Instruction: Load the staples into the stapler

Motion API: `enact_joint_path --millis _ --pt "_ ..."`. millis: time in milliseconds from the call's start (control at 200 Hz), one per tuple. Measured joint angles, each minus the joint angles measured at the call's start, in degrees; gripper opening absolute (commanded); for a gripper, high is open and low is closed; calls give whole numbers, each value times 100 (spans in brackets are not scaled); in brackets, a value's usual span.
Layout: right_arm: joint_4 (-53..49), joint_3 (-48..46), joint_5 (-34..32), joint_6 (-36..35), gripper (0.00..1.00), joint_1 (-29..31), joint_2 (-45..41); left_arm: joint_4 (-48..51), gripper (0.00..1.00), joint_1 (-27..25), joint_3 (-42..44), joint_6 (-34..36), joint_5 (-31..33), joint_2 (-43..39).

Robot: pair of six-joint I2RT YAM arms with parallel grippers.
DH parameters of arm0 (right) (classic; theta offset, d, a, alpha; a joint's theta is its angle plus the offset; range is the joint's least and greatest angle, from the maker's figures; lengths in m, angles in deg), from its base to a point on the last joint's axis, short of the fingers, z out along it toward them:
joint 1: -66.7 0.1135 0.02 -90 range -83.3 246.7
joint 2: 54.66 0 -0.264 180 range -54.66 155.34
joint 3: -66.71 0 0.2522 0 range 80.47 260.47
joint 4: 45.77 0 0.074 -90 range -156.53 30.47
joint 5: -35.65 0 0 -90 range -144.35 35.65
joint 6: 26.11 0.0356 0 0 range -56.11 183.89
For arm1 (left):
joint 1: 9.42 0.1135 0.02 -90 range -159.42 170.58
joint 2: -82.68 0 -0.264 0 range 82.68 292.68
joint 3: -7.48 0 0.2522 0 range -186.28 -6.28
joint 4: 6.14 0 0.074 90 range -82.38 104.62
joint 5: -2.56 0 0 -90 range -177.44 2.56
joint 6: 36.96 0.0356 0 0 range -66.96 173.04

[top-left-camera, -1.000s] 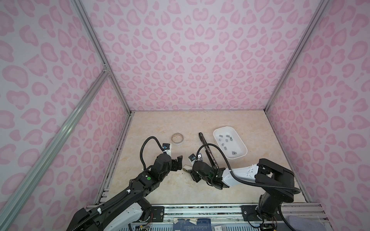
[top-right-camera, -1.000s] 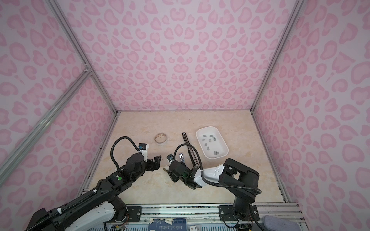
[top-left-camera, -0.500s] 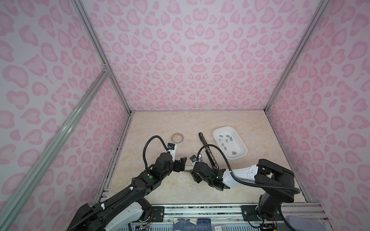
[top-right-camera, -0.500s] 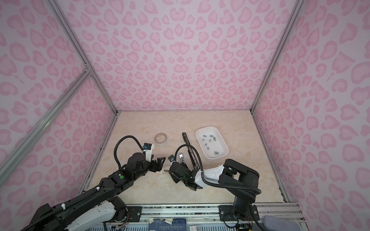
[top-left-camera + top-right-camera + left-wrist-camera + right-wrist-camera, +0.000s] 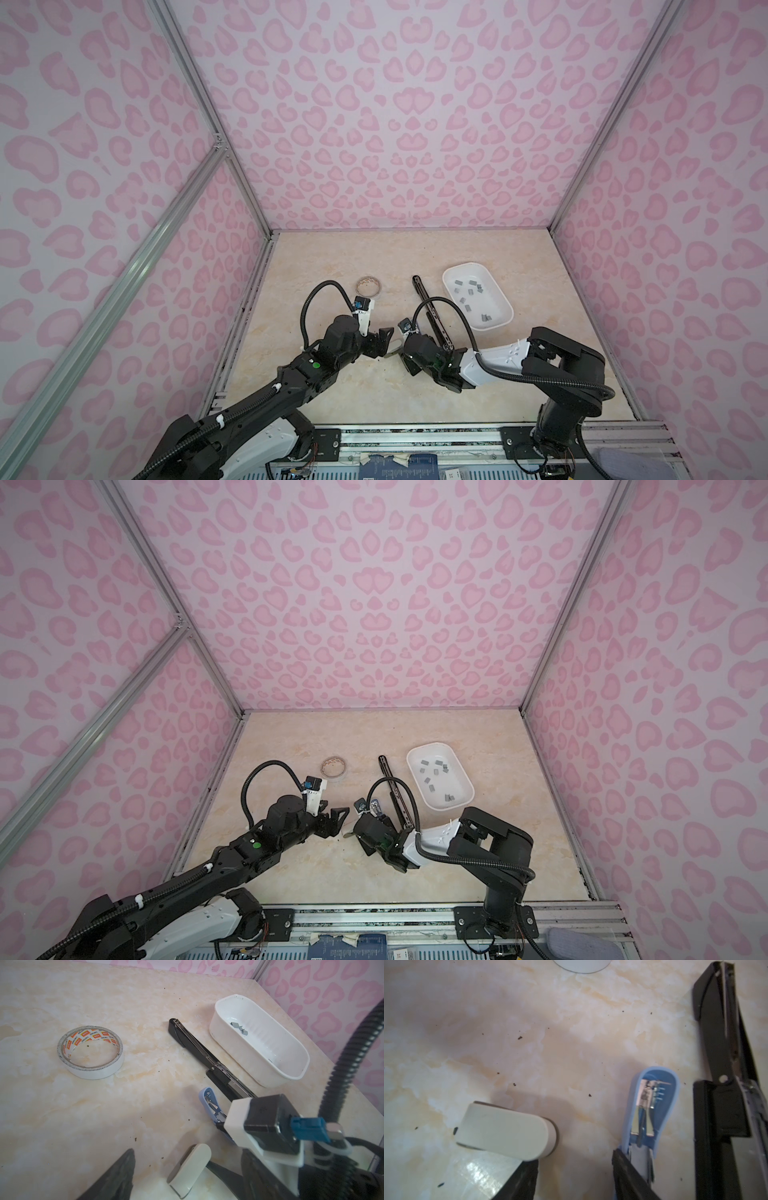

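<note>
- The cream stapler [image 5: 506, 1130] lies on the desk [image 5: 332, 257] between the two claws. In both top views it is at about 3 o'clock from the left claw [image 5: 385, 341] and 9 o'clock from the right claw [image 5: 573, 1158].
- Its long axis seems to run from 8 to 2 o'clock, roughly along the left claw's reach. I judge the left arm the better placed to take it.
- The left claw is spread. One finger [image 5: 118, 1176] stands clear of the stapler; the other I cannot tell apart from the right arm's dark parts.
- The right claw is spread over bare desk and pinches nothing visible. The cream stapler is at one finger and the open blue stapler [image 5: 654, 1105] at the other.
- The staples [image 5: 235, 1024] lie loose in the white tray [image 5: 232, 1051], at 2 o'clock from the right claw and well apart from it.
- Since a second ago the left claw has slid toward 3 o'clock and narrowed. The right claw has barely shifted, but the cream stapler has turned.
</note>
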Motion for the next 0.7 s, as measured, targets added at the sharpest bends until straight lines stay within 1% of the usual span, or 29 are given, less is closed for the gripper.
enact_joint_path --millis 160,235,395,550,700 --pt "-11 -20 -35 50 58 -28 -129 -173 77 0 17 85 -175 216" --pt "-9 -68 -46 103 59 -28 -297 -247 74 -2 13 136 -245 413" --pt "-13 -291 -118 160 59 2 -772 -356 72 -57 -42 192 -350 894" --pt "-144 -463 -293 284 58 125 -1228 -398 71 -221 -199 232 -339 1464" --pt "-369 -673 -503 448 59 125 -1665 -398 71 -535 -503 310 -199 2098"
